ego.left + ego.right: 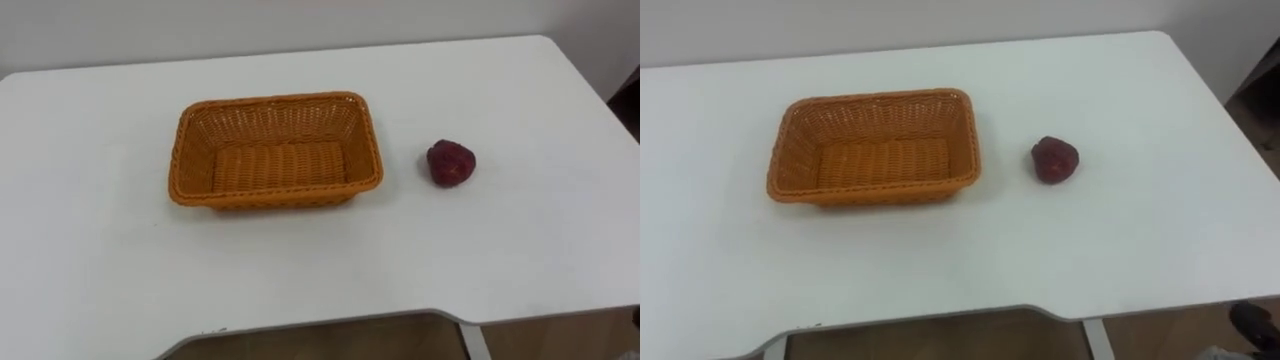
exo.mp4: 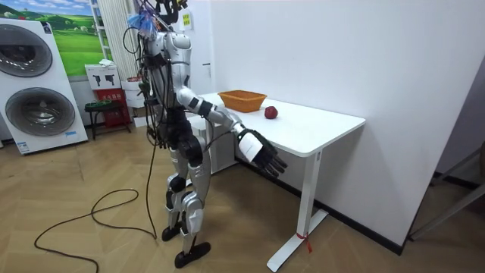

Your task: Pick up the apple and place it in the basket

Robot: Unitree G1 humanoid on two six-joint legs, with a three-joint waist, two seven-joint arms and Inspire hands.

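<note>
A dark red apple (image 1: pixel 451 163) lies on the white table (image 1: pixel 300 270), a short way to the right of an orange wicker basket (image 1: pixel 275 101) that has nothing in it. In the room view I stand at the table's front edge, facing the apple (image 2: pixel 270 113) and the basket (image 2: pixel 242 99). My right hand (image 2: pixel 261 154) hangs open below the tabletop, out in front of the table edge, holding nothing. Its dark fingers (image 1: pixel 1252 322) peek in at the lower right corner of the right eye view, well short of the apple (image 1: pixel 1054 160).
The table stands against a white wall, with bare surface around the basket and apple. Its front edge has a curved cut-out (image 1: pixel 330 325) right before me. Washing machines (image 2: pixel 38 83) and a small stool (image 2: pixel 102 114) stand behind me on the wooden floor.
</note>
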